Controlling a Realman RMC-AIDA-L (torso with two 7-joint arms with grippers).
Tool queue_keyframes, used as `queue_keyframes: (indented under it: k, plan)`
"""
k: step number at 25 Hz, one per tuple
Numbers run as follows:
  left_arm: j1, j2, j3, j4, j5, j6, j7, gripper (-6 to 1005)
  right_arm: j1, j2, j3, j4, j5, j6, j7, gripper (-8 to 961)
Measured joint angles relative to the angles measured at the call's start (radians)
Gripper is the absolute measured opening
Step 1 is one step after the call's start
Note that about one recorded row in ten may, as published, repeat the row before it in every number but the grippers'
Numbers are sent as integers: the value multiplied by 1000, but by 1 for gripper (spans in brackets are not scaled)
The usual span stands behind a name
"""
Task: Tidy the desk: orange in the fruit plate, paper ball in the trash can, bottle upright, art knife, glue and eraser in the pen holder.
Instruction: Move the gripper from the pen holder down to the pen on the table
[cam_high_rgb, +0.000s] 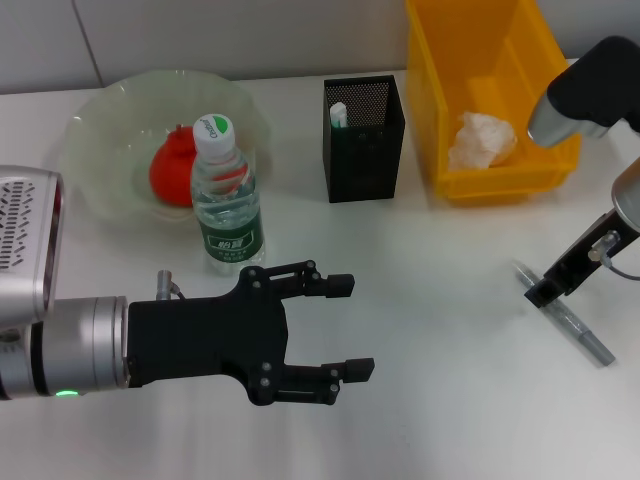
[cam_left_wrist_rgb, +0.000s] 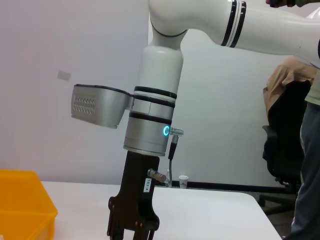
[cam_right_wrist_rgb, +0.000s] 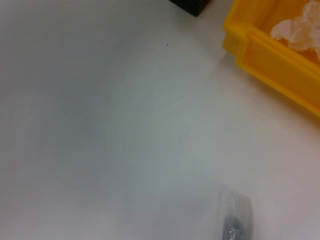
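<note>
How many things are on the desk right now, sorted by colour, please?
Red-orange: 1, the orange
Pale green: 1, the fruit plate
Clear: 1, the bottle
Black: 1, the pen holder
Yellow: 1, the trash can
White: 1, the paper ball
Grey: 1, the art knife
Total: 7

Head camera: high, looking forward and down over the white desk (cam_high_rgb: 450, 300). Left wrist camera: low near desk level, facing sideways toward the right arm and room wall. Right wrist camera: close above the desk, looking down. All three catch the trash can (cam_high_rgb: 440, 120) (cam_left_wrist_rgb: 20, 200) (cam_right_wrist_rgb: 270, 55).
</note>
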Motion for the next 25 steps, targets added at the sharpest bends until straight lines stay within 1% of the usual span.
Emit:
queue_keyframes:
  k: [6,18,25]
  plan:
    - [2,0,0,0,0,0,0,808,8,0,-20,29,1,15,0,494]
    - [1,0,-3,0,0,0,0,808,8,0,-20,32,-2,22,1,421]
    - [-1,0,-3,0,0,3,0,808,8,0,-21,57,-4,32,6,381]
